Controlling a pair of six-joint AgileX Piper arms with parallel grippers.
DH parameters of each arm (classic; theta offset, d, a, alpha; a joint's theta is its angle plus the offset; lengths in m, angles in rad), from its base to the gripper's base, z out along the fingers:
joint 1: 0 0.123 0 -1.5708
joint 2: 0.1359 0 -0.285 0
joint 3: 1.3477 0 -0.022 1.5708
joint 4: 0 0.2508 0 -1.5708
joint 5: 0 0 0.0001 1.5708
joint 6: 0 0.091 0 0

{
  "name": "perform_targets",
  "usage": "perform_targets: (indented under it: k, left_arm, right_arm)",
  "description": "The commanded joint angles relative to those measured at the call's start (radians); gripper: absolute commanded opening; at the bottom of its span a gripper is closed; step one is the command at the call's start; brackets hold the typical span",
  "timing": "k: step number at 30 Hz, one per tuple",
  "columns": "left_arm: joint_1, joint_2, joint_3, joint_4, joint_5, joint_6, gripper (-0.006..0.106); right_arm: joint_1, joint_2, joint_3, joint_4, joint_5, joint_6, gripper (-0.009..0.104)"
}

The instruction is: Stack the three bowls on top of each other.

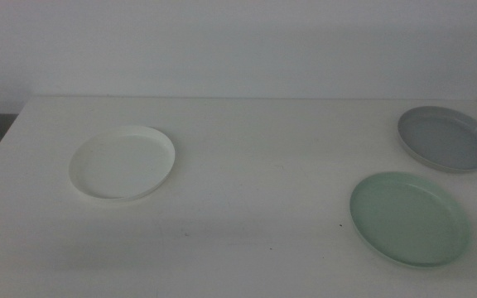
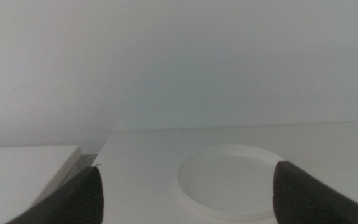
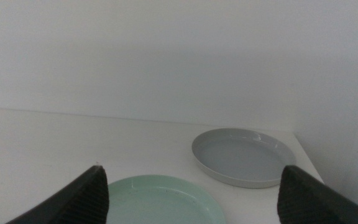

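Waiting, I hold both tools open: left tool (image 2: 185, 190) facing the white bowl (image 1: 122, 162), right tool (image 3: 194, 193) facing the green bowl (image 1: 410, 218), grey bowl (image 1: 447, 138) beyond, all apart on the surface (image 1: 255, 149). Stiff, slick, probably breakable; I'd pinch a rim.

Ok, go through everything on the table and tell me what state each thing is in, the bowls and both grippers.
white bowl: upright, empty, alone on the table's left side, unstacked.
mint green bowl: upright, empty, near right, unstacked.
grey bowl: upright, empty, far right, apart from the green one.
left gripper: open, empty, facing the white bowl.
right gripper: open, empty, facing the green bowl.
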State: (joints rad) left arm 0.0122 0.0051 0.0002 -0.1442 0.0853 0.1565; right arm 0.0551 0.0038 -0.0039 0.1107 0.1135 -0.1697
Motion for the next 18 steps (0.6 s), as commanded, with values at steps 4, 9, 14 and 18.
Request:
perform_targets:
  k: [4,9,14,18]
  left_arm:
    - [-0.003,-0.005,0.000,-0.003,-0.013,0.001,0.094]
    - [-0.003,-0.005,0.000,-0.003,-0.014,0.002,0.094]
    - [-0.003,-0.005,0.000,-0.003,-0.014,0.002,0.094]
    - [-0.003,-0.005,0.000,-0.003,-0.014,0.002,0.094]
  right_arm:
    - [-0.006,-0.004,0.004,0.006,-0.009,-0.004,0.089]
    - [-0.006,-0.004,0.004,0.034,-0.057,0.010,0.089]
    - [-0.006,0.063,-0.071,0.057,-0.054,0.082,0.089]
    - [-0.006,0.229,-0.222,0.057,0.018,0.087,0.089]
